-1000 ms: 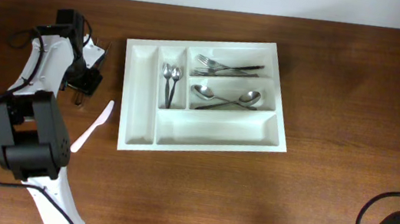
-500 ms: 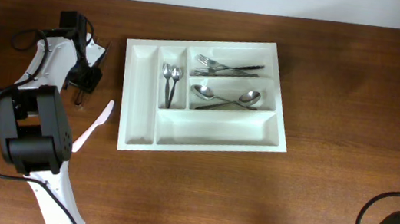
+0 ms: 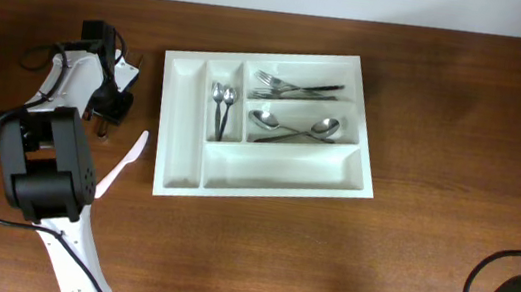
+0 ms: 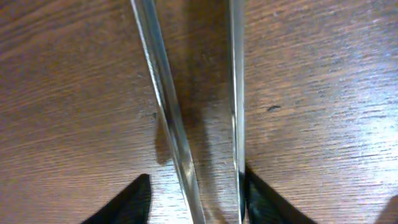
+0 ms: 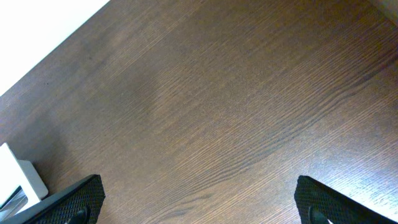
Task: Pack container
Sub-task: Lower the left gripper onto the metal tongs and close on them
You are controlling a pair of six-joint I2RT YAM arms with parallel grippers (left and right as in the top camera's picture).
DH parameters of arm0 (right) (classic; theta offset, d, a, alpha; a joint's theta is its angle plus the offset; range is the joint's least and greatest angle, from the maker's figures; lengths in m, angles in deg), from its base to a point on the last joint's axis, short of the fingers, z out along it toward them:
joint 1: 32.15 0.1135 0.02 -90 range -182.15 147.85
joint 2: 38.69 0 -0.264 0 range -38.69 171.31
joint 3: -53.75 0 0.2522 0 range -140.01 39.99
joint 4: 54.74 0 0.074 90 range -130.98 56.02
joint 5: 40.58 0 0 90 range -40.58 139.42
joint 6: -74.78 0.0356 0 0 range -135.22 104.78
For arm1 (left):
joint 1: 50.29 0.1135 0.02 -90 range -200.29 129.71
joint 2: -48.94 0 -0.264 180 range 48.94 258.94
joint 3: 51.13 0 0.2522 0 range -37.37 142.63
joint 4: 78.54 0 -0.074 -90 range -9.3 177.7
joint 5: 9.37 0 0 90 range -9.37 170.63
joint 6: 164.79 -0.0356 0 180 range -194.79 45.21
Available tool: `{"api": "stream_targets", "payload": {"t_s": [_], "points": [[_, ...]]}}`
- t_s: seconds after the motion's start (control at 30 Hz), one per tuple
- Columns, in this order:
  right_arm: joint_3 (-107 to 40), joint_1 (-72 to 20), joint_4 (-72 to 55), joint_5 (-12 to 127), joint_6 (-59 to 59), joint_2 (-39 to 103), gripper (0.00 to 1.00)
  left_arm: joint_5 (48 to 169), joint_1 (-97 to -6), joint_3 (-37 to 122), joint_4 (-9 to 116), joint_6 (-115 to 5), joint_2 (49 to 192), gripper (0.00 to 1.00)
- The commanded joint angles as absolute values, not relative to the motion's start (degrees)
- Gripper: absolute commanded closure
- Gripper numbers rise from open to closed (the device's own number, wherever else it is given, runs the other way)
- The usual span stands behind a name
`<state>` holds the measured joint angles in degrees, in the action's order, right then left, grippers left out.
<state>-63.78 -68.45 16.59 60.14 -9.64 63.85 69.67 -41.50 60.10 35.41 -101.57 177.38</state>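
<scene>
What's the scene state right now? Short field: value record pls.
tray: white, five slots
forks: top long slot
big spoons: middle long slot
small spoons: inner narrow slot
empty slots: outer narrow, bottom long
plastic knife: on table, left of tray
left claw: open, astride two metal handles lying on table
right claw: open, empty, above bare wood
</scene>
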Motion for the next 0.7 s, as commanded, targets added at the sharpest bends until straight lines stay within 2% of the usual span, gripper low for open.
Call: {"api": "stream_targets", "payload": {"t_s": [0.0, 0.1, 0.2, 0.27, 0.67], "points": [[-63.7, -68.5, 17.0, 61.0, -9.6, 64.1, 0.01, 70.3, -41.3, 59.2, 34.9, -101.5, 179.6, 0.6], [-63.7, -68.5, 17.6, 61.0, -9.6, 64.1, 0.01, 70.1, -41.3, 59.2, 33.5, -101.5, 179.5, 0.72], [-63.7, -68.5, 17.8, 61.0, -9.6, 64.1, 0.02, 69.1, -41.3, 59.2, 32.5, -101.5, 179.5, 0.91], [-63.7, -68.5, 17.8, 61.0, -9.6, 64.1, 0.02, 68.8, -41.3, 59.6, 31.7, -101.5, 179.4, 0.97], [-63.7, -68.5, 17.8, 61.0, -9.6, 64.1, 0.01, 68.9, -44.3, 73.3, 22.3, -101.0, 172.8, 0.98]]}}
